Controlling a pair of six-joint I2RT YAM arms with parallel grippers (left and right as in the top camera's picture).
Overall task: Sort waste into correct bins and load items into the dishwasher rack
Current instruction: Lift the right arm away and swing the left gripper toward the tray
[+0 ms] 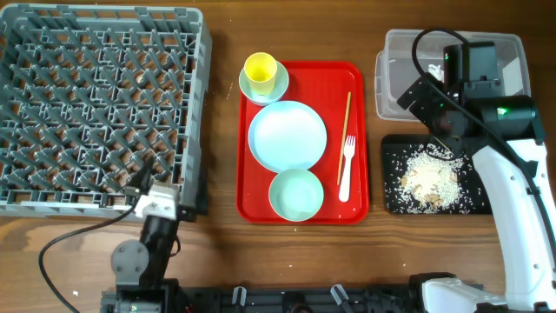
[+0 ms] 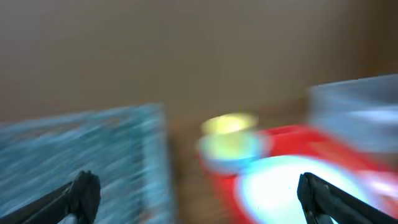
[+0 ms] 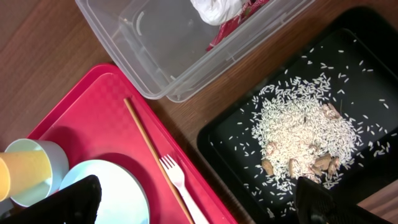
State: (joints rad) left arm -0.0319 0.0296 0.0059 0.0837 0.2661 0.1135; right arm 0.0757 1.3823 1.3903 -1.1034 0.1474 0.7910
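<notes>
Overhead view: rice (image 1: 430, 178) lies in the black tray (image 1: 389, 144). Cup (image 1: 260, 69), bowls (image 1: 296, 194), plate (image 1: 287, 135), fork (image 1: 347, 165) and chopstick (image 1: 344, 139) sit on the red tray (image 1: 252, 204). Right wrist view: wrapper (image 3: 227, 12) lies in the clear tub (image 3: 155, 56). Jaws of my left gripper (image 2: 198, 196) and right gripper (image 3: 199, 202) stand wide apart, both empty.

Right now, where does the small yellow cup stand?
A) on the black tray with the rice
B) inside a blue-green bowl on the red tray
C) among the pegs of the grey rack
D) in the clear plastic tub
B: in the overhead view the yellow cup stands inside a pale blue-green bowl, and that bowl rests on the red tray.
</notes>
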